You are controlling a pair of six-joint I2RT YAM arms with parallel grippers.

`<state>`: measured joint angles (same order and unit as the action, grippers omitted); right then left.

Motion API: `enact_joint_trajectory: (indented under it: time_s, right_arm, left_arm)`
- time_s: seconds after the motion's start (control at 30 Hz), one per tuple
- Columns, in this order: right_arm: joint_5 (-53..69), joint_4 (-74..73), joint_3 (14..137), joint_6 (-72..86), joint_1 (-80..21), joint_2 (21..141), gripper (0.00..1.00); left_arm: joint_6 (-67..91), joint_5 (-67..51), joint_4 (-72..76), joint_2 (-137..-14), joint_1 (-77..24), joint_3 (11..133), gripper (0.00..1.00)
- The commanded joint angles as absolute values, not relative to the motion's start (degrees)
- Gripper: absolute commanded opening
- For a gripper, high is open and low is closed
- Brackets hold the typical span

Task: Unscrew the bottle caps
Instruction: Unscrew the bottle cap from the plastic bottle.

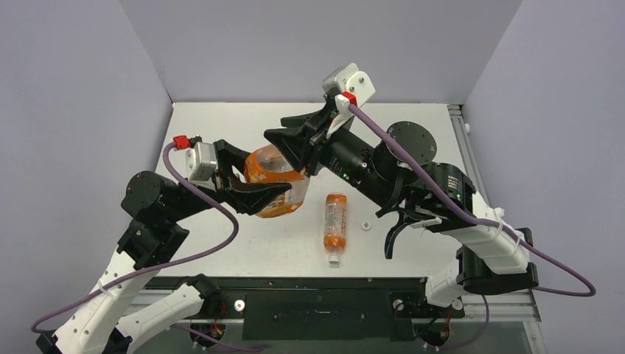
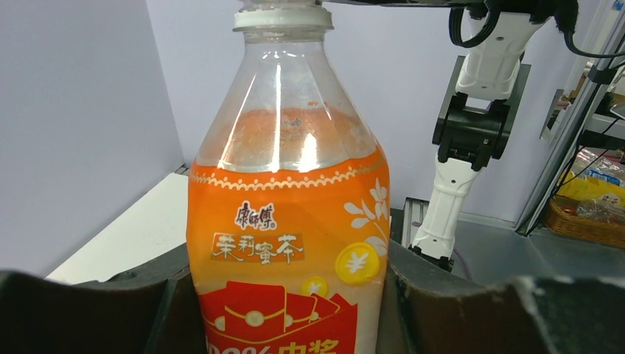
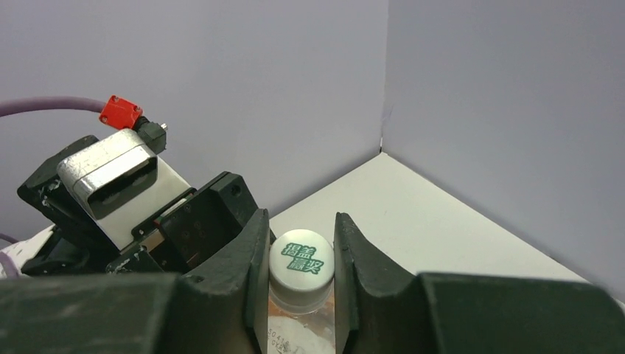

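Low from side, left pincer (image 2: 287,287) gripped wide orange bottle (image 2: 286,184); right pincer (image 3: 301,247), arched over, closed tight on white cap (image 3: 300,284). Green print (image 3: 303,258) showed only in right wrist view.

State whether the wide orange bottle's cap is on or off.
On: the round white plastic cap, green-printed, sits on its neck between jaws.

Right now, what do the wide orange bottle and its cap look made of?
wide orange bottle: looks like thin clear plastic, glossy. It is see-through above the printed orange label and shows bright glare streaks.
cap: opaque white plastic, duller sheen, green print on top. Probably moulded.
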<state>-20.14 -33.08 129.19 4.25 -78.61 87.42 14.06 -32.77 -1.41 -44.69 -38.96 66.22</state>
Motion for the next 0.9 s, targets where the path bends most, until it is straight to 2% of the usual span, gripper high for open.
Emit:
enact_joint_trajectory:
  time_s: [0.0, 0.1, 0.43, 0.6, 0.7, 0.87]
  right_arm:
    - [-16.8, -30.7, 129.6, 4.8, -77.0, 85.2, 0.00]
    - [-11.7, -31.4, 130.1, 6.4, -74.2, 84.9, 0.00]
    - [32.8, -28.9, 125.6, 6.7, -61.7, 80.9, 0.00]
    - [51.4, -17.8, 120.2, 16.4, -56.5, 80.1, 0.00]
    - [54.3, -9.3, 116.1, 21.6, -54.3, 79.6, 0.00]
    - [53.1, -9.0, 115.7, 21.9, -52.4, 80.0, 0.00]
  left_arm:
    - [13.7, -33.4, 0.2, -44.3, -38.9, 66.6, 0.00]
    - [14.8, -35.3, 0.4, -44.4, -38.9, 66.8, 0.00]
    - [21.8, -53.1, 2.3, -45.0, -38.8, 68.4, 0.00]
    - [26.1, -60.0, 3.7, -45.6, -38.9, 69.2, 0.00]
    - [26.4, -61.2, 3.8, -45.8, -38.9, 69.5, 0.00]
    - [26.0, -62.0, 3.8, -46.0, -39.0, 69.5, 0.00]
